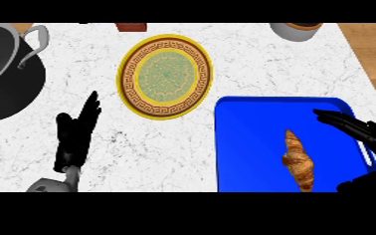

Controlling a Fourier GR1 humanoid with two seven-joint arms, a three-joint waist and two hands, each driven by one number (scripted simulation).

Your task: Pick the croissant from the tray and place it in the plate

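Closest in, low at the view's edge, the blue tray (249, 129) fills the lower right, and that's where the action is: the right hand (351, 127) hangs over the tray's far-right side with its fingers (334, 118) stretched long and spread apart, holding nothing, tips aimed leftward at the croissant (300, 162). The thumb looks to sit lower at the edge, so the hand reads as an open clamp set up to close from the side, which I'd judge is the reach just before the grasp. The croissant lies lengthwise on the tray, just beside those fingertips and slightly below them, not yet touched. Well beyond the fingertips, up and to the left, sits the yellow-rimmed plate (165, 77) on the marble counter (279, 69), bare and waiting, so the carry will have to cross the tray's rim. Further left still, the left hand (73, 134) rests open, fingers straight and pointing up, well apart from everything, kept out of the way. A big dark pot (18, 79) with a grey handle sits beyond it at the left edge. Smaller bits at the far side: a grey cup (296, 31) above the right hand's fingers, and a small brown block (132, 27) past the plate.
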